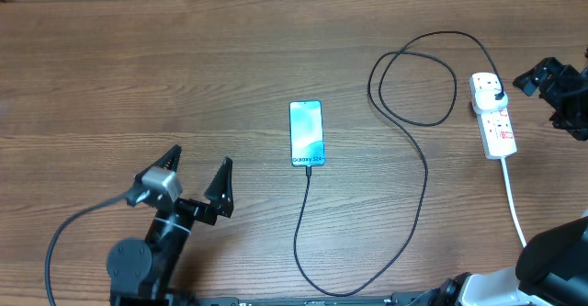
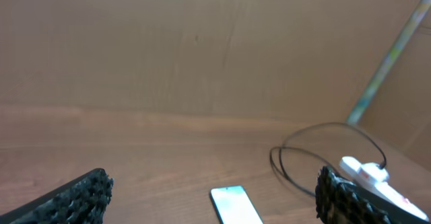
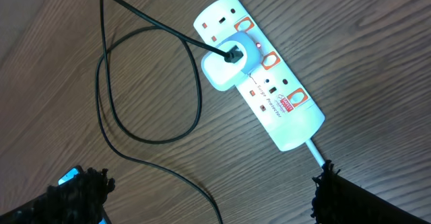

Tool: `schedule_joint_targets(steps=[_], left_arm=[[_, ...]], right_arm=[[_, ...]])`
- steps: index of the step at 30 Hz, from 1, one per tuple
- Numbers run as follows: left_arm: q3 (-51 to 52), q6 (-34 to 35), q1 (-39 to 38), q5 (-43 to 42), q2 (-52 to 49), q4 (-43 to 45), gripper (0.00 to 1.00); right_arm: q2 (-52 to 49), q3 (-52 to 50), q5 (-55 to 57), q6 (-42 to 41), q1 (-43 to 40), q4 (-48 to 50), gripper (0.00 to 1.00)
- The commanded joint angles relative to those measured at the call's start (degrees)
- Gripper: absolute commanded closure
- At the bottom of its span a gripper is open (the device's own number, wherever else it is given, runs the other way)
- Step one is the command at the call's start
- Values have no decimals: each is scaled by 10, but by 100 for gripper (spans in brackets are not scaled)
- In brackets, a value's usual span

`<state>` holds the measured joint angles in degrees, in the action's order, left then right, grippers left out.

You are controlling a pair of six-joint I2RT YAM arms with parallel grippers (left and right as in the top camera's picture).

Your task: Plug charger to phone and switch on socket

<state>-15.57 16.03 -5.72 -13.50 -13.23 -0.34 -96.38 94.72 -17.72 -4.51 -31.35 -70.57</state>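
The phone lies mid-table with its teal-blue screen lit; it also shows in the left wrist view. The black charger cable runs from the phone's near end, loops right and ends in a white adapter plugged into the white socket strip. In the right wrist view the socket has a small red light lit beside the adapter, and the cable loops to its left. My left gripper is open and empty, left of the phone. My right gripper is open and empty, above and right of the socket.
The socket's white cord runs toward the table's near right edge. A wooden wall rises behind the table. The right arm's base stands at the near right corner.
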Motion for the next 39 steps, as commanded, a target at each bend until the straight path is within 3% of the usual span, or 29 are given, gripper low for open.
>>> schedule_joint_targets(steps=[1, 6, 11, 17, 18, 25, 30, 39], left_arm=[[54, -12, 13, 13, 64, 37, 0], [110, -10, 31, 47, 131, 57, 0], [150, -1, 35, 97, 130, 67, 0], [153, 7, 36, 150, 131, -22, 0], [153, -44, 36, 139, 131, -44, 0], [153, -89, 36, 140, 131, -44, 0], [153, -158, 36, 137, 131, -45, 0], [153, -139, 36, 139, 131, -41, 0]], right_arm=[[7, 10, 1, -2, 2, 2, 0], [7, 10, 1, -2, 2, 2, 0], [7, 10, 1, -2, 2, 2, 0], [7, 10, 1, -2, 2, 2, 0], [7, 10, 1, -2, 2, 2, 0], [7, 10, 1, -2, 2, 2, 0], [7, 10, 1, -2, 2, 2, 0], [7, 10, 1, -2, 2, 2, 0]])
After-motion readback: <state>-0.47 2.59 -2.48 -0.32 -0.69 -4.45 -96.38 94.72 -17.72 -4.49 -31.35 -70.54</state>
